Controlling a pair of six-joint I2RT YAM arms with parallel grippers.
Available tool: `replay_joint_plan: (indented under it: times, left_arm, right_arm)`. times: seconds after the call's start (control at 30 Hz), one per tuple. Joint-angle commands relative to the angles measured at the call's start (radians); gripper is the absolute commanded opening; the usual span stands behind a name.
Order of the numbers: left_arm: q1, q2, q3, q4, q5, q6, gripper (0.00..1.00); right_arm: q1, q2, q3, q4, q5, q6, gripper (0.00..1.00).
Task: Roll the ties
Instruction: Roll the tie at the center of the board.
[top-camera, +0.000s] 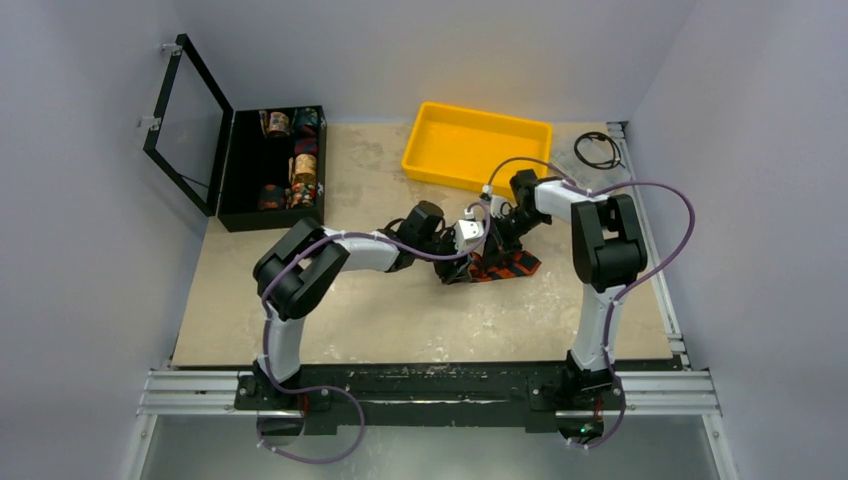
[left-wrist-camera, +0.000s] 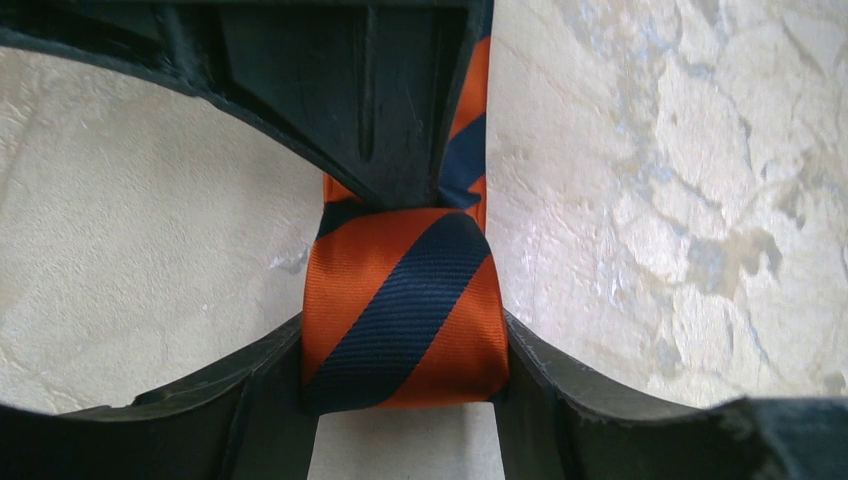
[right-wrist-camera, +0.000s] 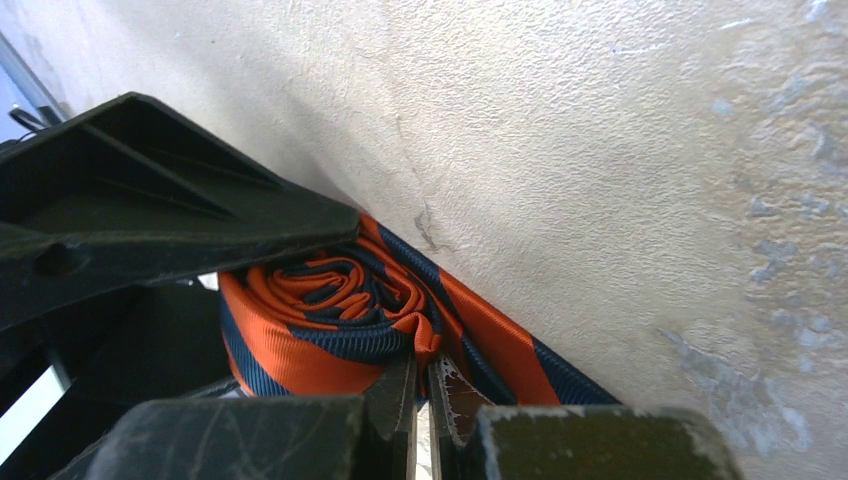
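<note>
The tie, striped orange and navy, lies mid-table with its loose length (top-camera: 505, 266) spread to the right. Its other end is wound into a small roll (left-wrist-camera: 400, 310). My left gripper (left-wrist-camera: 405, 400) has the roll between its fingers, both pads touching its sides. In the right wrist view the roll's spiral end (right-wrist-camera: 320, 320) faces the camera and the unrolled tail (right-wrist-camera: 500, 340) runs off to the right over the table. My right gripper (right-wrist-camera: 425, 385) is shut, its tips pinching an orange fold at the edge of the roll. In the top view both grippers meet over the tie.
A yellow tray (top-camera: 475, 145) stands at the back centre. An open black case (top-camera: 270, 170) at the back left holds several patterned fabric rolls. A black cable loop (top-camera: 597, 150) lies at the back right corner.
</note>
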Motion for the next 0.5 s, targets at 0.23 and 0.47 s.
replay_joint_plan:
  times: [0.23, 0.47]
  left_arm:
    - [0.005, 0.003, -0.181, 0.473, -0.009, -0.244, 0.60]
    - [-0.015, 0.073, -0.242, 0.698, -0.005, -0.280, 0.72]
  right_arm:
    - [0.066, 0.009, -0.068, 0.099, 0.338, -0.035, 0.00]
    - [0.075, 0.012, -0.079, 0.112, 0.354, -0.007, 0.00]
